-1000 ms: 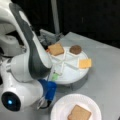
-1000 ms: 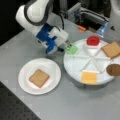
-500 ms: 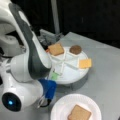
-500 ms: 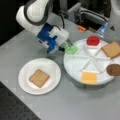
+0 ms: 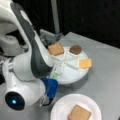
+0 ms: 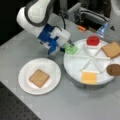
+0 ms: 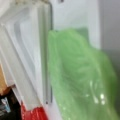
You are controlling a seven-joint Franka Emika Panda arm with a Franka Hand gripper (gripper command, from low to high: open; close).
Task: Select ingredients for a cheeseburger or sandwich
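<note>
One tool [image 6: 70, 45] at lettuce [image 6: 71, 49], tray [image 6: 75, 72] edge

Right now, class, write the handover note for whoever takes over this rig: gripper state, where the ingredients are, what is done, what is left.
Gripper: down at the lettuce in the segmented tray, at the tray's left in a front view; grasp unclear.
In the tray: tomato, bread square, patty, cheese.
Done: one bread slice lies on the paper plate.
Left: nothing is stacked on that slice yet; the other ingredients are in the tray.
</note>
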